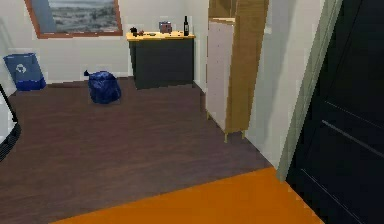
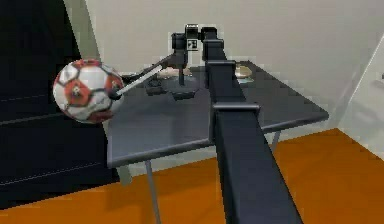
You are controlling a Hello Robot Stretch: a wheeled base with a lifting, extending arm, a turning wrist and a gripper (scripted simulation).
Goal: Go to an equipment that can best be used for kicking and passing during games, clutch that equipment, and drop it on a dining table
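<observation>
The arm [image 2: 240,140] is being held out over the table [image 2: 285,100]; off its edge, a football [image 2: 85,88] is being held by the gripper [image 2: 130,84].

Small dark things [image 2: 183,96] on the table [image 2: 290,105] near the jaws are too small to name. The arm [image 2: 235,130] hides part of a round thing [image 2: 243,72] right of the jaws.

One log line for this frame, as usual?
claw: holds soccer ball | ball: hangs beside dark table, clear of surfaces | drop: not yet done
</observation>
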